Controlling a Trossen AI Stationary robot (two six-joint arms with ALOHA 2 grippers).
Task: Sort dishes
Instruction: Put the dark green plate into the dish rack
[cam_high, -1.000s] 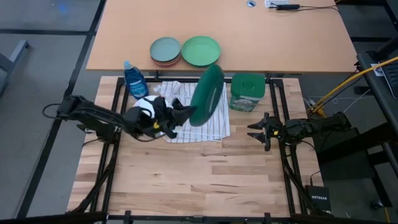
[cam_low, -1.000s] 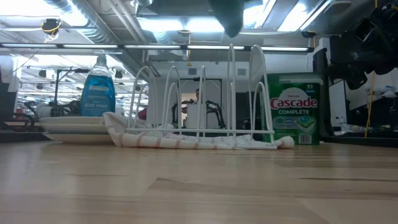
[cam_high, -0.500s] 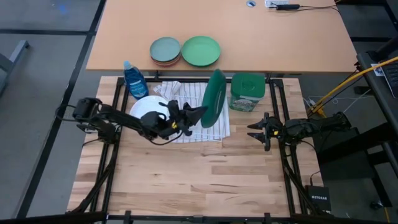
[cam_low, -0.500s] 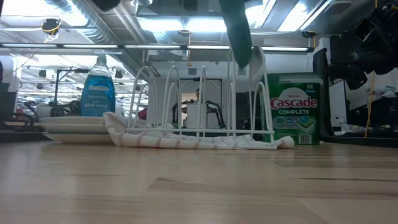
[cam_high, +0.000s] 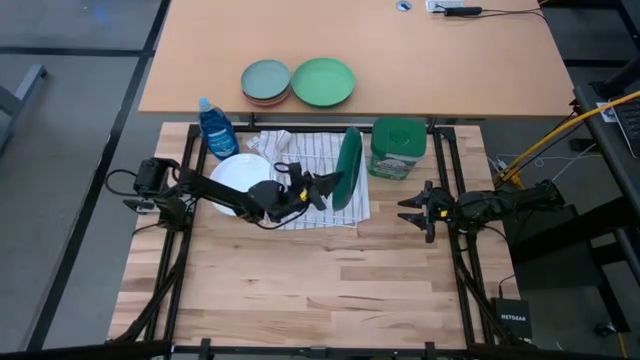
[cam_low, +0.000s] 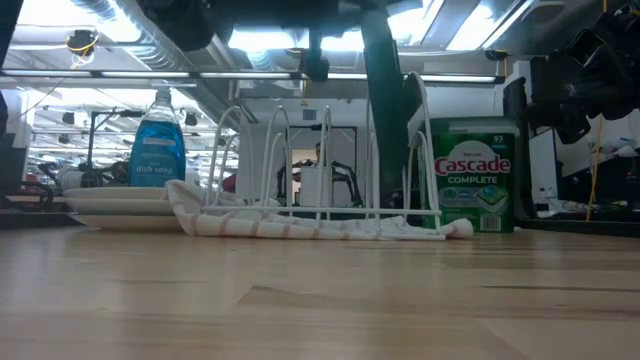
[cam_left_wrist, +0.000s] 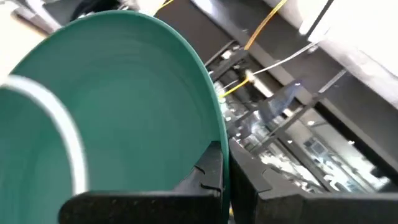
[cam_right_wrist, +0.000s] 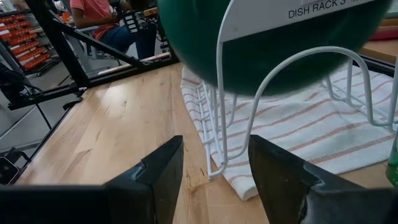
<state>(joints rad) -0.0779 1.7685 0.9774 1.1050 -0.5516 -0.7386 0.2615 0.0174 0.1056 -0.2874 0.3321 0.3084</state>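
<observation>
You are holding the dark green plate (cam_high: 348, 167) on edge in the left gripper (cam_high: 322, 184), fingers clamped on its rim, lowering it between the dish rack (cam_low: 330, 165) wires near the table's far edge.

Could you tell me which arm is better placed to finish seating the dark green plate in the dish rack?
The left. Its gripper already grips the dark green plate, held upright among the dish rack wires. The right gripper waits open, off to the rack's side.
</observation>
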